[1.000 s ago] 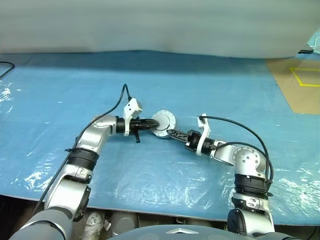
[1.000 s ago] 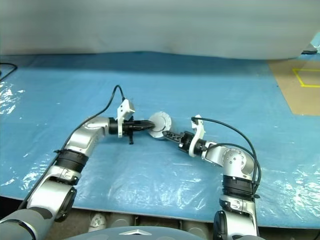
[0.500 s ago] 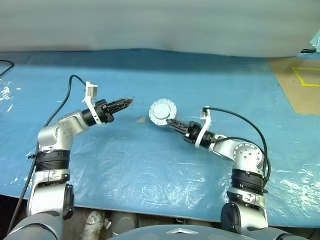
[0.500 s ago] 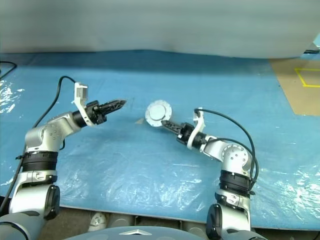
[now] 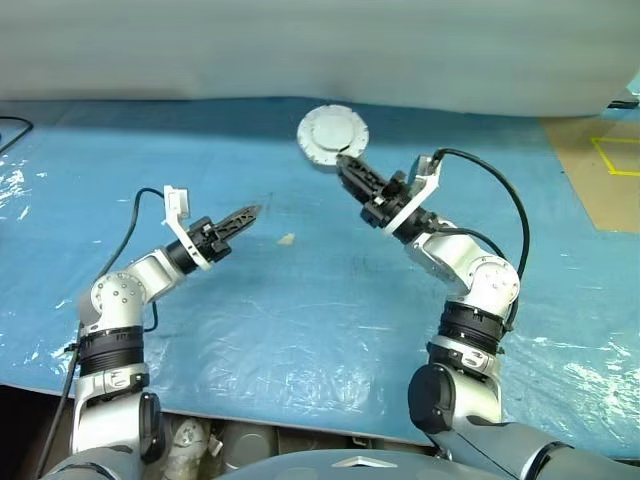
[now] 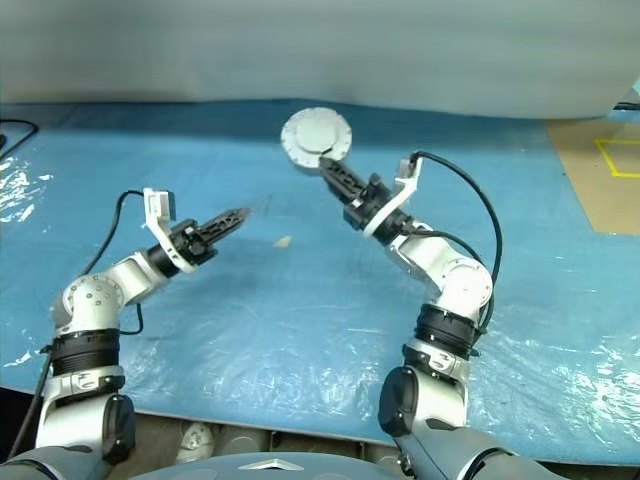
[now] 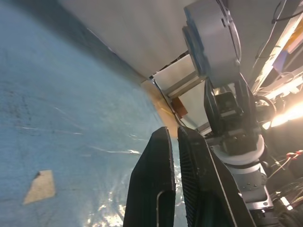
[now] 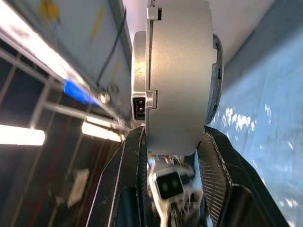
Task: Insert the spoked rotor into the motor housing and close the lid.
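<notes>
The right claw (image 5: 352, 170) grips the motor housing (image 5: 332, 136) and holds it up off the table (image 5: 300, 320), with its fingers closed on the can's two flat faces. In the right wrist view the can sits edge-on between the pads (image 8: 210, 165), so its round axis runs across the claw, from one finger to the other. The lid (image 8: 138, 85) appears shut flat against the can; the spoked rotor cannot be made out, so it is probably inside. The left claw (image 5: 238, 220) is pressed together and empty, well apart from the housing, which lies up and off to the side of its tips. The right arm is plainly the nearer.
</notes>
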{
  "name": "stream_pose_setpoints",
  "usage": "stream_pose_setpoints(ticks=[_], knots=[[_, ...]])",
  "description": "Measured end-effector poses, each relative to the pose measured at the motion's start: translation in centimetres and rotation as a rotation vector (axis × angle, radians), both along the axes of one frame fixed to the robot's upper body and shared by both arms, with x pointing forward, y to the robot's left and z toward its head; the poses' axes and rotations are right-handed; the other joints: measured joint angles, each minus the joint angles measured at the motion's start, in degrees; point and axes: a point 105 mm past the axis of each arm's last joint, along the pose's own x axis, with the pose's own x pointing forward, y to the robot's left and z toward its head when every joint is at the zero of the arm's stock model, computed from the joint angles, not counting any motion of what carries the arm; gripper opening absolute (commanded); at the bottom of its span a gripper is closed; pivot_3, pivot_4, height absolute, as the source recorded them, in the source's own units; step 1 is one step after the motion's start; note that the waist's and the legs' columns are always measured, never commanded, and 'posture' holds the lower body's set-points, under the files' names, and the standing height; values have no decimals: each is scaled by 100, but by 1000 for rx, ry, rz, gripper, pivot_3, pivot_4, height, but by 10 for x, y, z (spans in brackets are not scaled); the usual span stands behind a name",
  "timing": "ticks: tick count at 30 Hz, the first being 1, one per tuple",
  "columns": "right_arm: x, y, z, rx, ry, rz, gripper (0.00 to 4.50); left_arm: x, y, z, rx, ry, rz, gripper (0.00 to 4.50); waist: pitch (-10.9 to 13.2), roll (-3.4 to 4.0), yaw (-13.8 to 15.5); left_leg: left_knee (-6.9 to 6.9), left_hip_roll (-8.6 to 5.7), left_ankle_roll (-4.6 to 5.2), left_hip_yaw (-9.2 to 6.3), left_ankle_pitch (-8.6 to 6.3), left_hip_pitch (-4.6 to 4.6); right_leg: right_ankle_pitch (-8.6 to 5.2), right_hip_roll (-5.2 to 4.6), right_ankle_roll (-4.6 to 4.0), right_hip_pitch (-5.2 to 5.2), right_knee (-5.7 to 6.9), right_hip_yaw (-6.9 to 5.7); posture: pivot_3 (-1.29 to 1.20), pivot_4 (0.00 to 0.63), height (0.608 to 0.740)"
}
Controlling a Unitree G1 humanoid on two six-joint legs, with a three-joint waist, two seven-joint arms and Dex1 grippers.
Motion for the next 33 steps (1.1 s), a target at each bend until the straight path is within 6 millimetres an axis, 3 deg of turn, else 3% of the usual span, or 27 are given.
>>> stream_pose_setpoints(ticks=[8,16,19,24,29,30,33], knots=[[-3,-11,-25,71,148,-67,1146,4,-13,7,-66,19,-23,309,1,0,0,7,0,-1,-9,0,-8,5,2,10,-1,0,-7,0,150,740],[-13,1,-22,-40,101,-3,1146,20,-37,25,-154,19,-84,309,1,-1,-3,27,-5,-1,-16,0,-17,14,0,25,1,1,-7,0,150,740],[-18,10,-26,-102,97,44,1146,26,-42,23,-185,49,-95,867,1,-1,-9,27,-4,-1,-19,0,-18,14,1,25,0,3,-8,0,150,740],[-22,19,-27,-139,87,91,1146,31,-44,11,-246,120,-93,2561,2,-3,14,39,-6,-1,-25,0,-32,17,-3,29,1,1,-16,0,150,740],[-25,21,-26,-156,76,114,1146,27,-49,17,-324,121,-136,4225,3,-4,22,54,-5,-1,-32,0,-37,17,-7,30,5,5,-24,0,150,740],[-26,24,-27,-166,74,128,1146,26,-52,17,-332,122,-144,4444,3,-4,21,56,-5,-1,-33,0,-36,17,-7,30,7,6,-24,0,150,740],[-29,28,-27,-176,68,156,1146,24,-58,19,-366,122,-173,4444,3,-5,21,62,-4,-1,-35,0,-37,18,-7,31,8,9,-25,0,150,740]])
